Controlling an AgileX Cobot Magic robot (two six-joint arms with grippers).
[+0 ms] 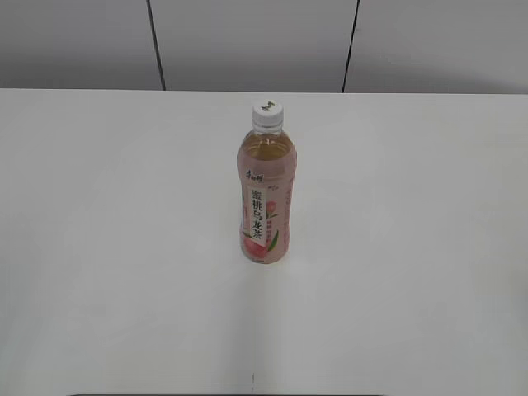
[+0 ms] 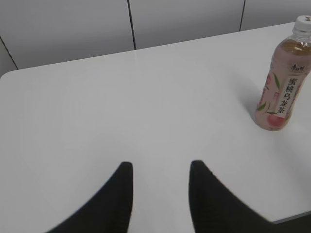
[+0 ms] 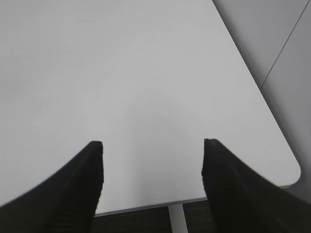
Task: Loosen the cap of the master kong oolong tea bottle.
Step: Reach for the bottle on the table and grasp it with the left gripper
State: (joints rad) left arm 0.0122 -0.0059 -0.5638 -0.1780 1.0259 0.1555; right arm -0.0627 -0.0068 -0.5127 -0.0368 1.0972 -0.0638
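Observation:
The master kong oolong tea bottle (image 1: pixel 265 194) stands upright in the middle of the white table, pink peach label facing the exterior camera, its white cap (image 1: pixel 268 113) screwed on top. The left wrist view shows the same bottle (image 2: pixel 282 92) far to the upper right, with its cap (image 2: pixel 303 23) at the frame's edge. My left gripper (image 2: pixel 161 166) is open over bare table, well short and left of the bottle. Over the table's near right edge my right gripper (image 3: pixel 152 144) stands open and empty; the bottle is out of that view. Neither arm shows in the exterior view.
The white table (image 1: pixel 107 247) runs back to a grey panelled wall (image 1: pixel 247 41). In the right wrist view the table's rounded corner (image 3: pixel 291 170) and a white leg (image 3: pixel 177 218) over dark floor lie just below the fingers.

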